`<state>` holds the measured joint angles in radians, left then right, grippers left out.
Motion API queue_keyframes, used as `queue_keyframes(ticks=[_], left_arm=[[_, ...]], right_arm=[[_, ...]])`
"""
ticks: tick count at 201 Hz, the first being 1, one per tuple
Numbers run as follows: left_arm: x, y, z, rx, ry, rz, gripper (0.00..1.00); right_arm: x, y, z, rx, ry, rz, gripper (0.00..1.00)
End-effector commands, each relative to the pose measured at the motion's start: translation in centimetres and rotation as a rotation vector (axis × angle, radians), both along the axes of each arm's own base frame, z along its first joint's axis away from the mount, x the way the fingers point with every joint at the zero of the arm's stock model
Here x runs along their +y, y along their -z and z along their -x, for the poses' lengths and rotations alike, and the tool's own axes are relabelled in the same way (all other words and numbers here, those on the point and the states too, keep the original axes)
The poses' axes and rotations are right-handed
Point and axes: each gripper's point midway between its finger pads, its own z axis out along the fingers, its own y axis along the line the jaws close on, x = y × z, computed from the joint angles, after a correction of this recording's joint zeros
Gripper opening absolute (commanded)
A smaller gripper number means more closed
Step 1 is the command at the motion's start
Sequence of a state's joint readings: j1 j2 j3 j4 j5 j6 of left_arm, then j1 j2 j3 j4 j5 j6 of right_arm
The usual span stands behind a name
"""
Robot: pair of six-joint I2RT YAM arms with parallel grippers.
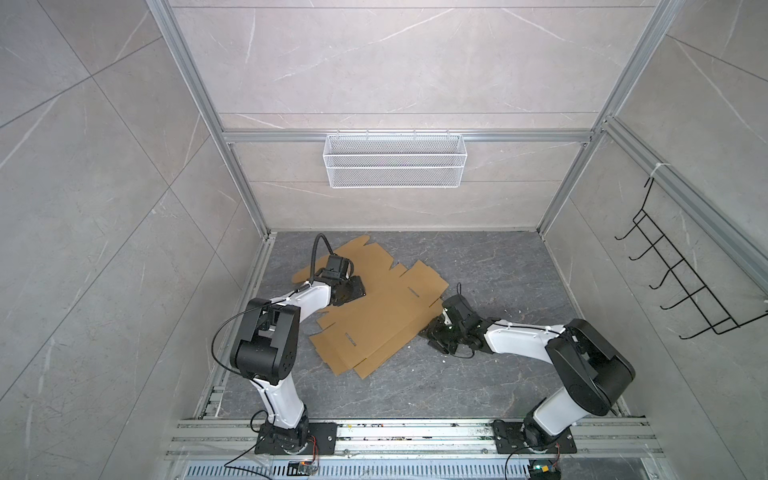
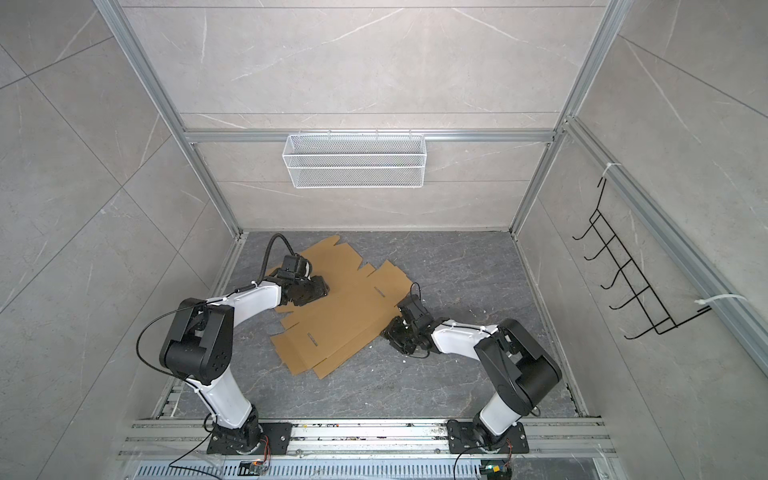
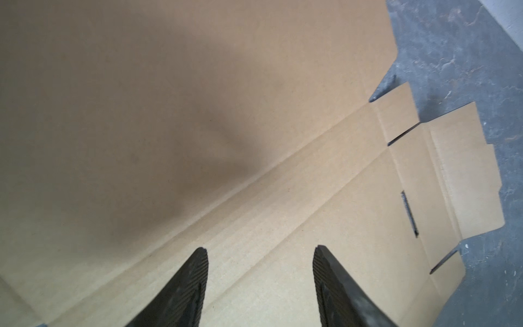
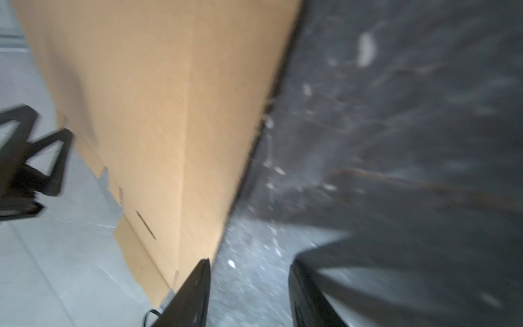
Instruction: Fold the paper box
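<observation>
Paper box [image 1: 374, 322] is still just a flat die-cut sheet, nothing standing up yet. It's lying on the tabletop [image 1: 478, 374] straight out in front of the white wire basket [image 1: 395, 166], drifting a bit to the basket's left. So I'd call this the very start of the fold.

The left gripper [image 3: 259, 252] sits over the sheet's middle panel right by a crease, jaws apart, only cardboard showing between them. Can't tell if it's actually pressing down. The right gripper [image 4: 250, 263] is at the sheet's edge on the basket's right side, jaws also apart with bare table in the gap and one fingertip [image 4: 198, 283] right against the cardboard edge. That view is blurry though.

My guess for the next move: get a finger under that edge, pinch the flap and swing it up along its crease while the left pins the panel.

The surface is dark grey marbled stuff with white crumbs. Walls are grey stone-look panels in aluminium framing, with a black wire hook rack [image 1: 681, 286] far right of the basket.
</observation>
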<state>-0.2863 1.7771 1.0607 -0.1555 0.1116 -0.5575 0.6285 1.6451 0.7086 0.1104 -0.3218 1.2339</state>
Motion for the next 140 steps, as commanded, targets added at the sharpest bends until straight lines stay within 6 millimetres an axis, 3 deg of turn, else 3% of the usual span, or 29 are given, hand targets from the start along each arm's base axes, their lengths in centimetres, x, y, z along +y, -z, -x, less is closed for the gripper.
queue_keyframes(ticks=[1,68,107,140], left_arm=[[0.2,1.4,0.6,0.019,-0.018,0.01,0.62],[0.4,3.7,3.6,0.093,-0.041,0.048,0.62],[0.6,3.8,5.4,0.114,-0.049,0.064,0.62],[0.2,3.3,6.7,0.13,-0.043,0.088,0.62]], right_arm=[[0.8,1.3,-0.8,0.014,0.078,-0.041,0.46],[3.5,1.6,-2.9,-0.052,0.112,-0.072,0.38],[3.0,1.0,-2.8,-0.087,0.08,-0.029,0.23],[3.0,-0.3,-2.6,-0.136,0.005,0.0,0.17]])
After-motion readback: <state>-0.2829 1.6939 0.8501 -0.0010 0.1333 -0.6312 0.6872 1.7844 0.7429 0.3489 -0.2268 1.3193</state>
